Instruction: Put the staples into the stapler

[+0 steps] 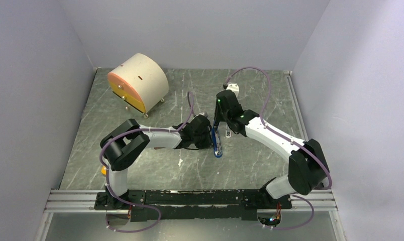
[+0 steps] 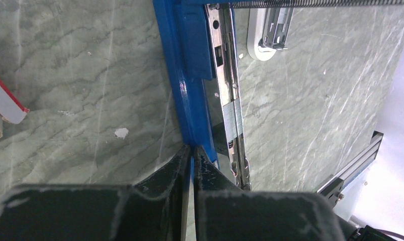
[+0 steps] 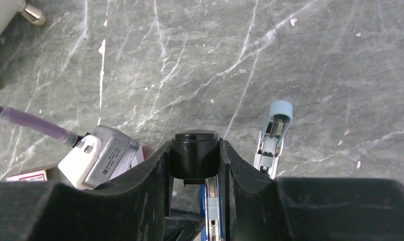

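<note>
Blue and black, the stapler [image 1: 217, 144] lies open near the middle of the grey marbled worktop [image 1: 155, 165], its metal channel facing up. A short grey strip of staples [image 2: 233, 118] sits in that channel, about midway along. The left hand [image 2: 191, 156] has its fingers pressed together right at the stapler's blue side wall; whether they pinch it I cannot tell. The right hand [image 3: 195, 149] clamps the stapler's raised black part. A light-blue and white piece [image 3: 274, 135] lies just right of the stapler.

Staples [image 2: 233, 118] inside stapler [image 2: 187, 95] rail, on table [image 2: 79, 75].
</note>
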Motion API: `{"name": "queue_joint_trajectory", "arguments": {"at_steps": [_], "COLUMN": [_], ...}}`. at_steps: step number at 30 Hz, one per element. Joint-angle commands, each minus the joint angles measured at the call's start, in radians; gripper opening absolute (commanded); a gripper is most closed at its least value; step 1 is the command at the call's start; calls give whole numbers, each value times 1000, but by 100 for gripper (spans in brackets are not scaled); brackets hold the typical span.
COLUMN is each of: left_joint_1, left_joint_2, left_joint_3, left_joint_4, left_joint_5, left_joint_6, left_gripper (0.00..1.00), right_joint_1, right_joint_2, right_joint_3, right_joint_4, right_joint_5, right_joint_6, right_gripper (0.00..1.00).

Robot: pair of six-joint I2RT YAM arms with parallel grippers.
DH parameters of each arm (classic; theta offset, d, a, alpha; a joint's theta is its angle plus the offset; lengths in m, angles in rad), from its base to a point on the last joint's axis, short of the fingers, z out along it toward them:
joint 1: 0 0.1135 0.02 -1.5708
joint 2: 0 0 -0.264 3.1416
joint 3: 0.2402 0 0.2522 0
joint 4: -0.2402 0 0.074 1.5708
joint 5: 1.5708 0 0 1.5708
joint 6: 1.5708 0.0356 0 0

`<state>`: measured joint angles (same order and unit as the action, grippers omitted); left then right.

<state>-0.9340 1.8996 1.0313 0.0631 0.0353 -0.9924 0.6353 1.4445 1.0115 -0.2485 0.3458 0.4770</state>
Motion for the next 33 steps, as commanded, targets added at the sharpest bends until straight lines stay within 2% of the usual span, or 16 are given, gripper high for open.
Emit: {"name": "queue_joint_trajectory", "arguments": {"at_steps": [1,9,15,19,23,29,33], "left_joint_1": [-13,-14,-17,-18,-20,-35,-60], "left_joint_2": [37,44,84,117,141,126,109], "left_joint_3": [-5,-22,-29,-35,-70,-102,-70], "left_joint_4": [-4,52,118,172,270,319,253], "left_joint_5": [29,49,91,128,172,75,-2], "left_joint_6": [-12,-64,-101,-112,-177,-208,-194], "left_gripper": [10,10,10,11,12,13,13], "right_joint_1": [37,43,46,50,53,54,54], "right_joint_2": [-31,-97,-130,-133,-178,-293,-357], "right_joint_3": [-67,-155,-196,-189,-234,-296,-326], "right_joint_4": [12,59,87,42,55,63,41], "right_joint_5": [-11,32,-42,-77,-62,-25,-33], "right_joint_6": [147,187,144,118,114,104,107], "right_gripper": [18,18,18,18,18,18,18]}}
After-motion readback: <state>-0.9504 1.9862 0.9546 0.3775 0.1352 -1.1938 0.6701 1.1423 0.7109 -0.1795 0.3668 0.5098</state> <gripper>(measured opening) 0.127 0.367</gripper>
